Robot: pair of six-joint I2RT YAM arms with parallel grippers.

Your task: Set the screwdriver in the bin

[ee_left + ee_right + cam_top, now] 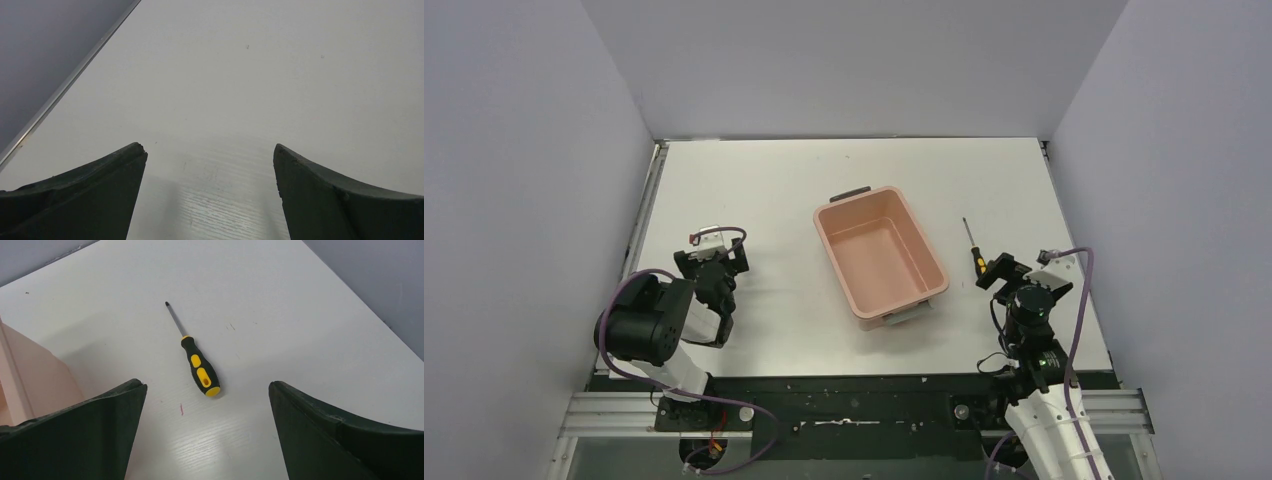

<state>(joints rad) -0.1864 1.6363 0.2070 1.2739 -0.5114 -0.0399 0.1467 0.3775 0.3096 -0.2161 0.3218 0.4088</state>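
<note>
**A:** Where is the screwdriver (972,245)?

**B:** It lies flat on the white surface (774,190), just to the right of the salmon-pink bin (879,260) and not touching it. Its thin shaft points toward the far edge. The black-and-yellow handle is at the end nearer the right arm.

**A:** And how does it sit against the right fingers (75,435)?

**B:** In the right wrist view it lies ahead of them, lined up with the gap between the two. The butt of the handle is nearest, about midway across that gap, and the shaft slants off to the far left. Neither finger touches it. From above, the fingers are just beside the handle's near end, slightly to its right.

**A:** What are those fingers doing?

**B:** They are spread wide and hold nothing.

**A:** And the left fingers (75,195)?

**B:** They are spread wide too, with nothing between them but the surface. They sit well apart from the screwdriver, on the other side of the bin.

**A:** How does the bin lie?

**B:** It is angled, with the dark grey handle at the far end and the light grey one at the near end. One pink wall shows at the left edge of the right wrist view.
</note>
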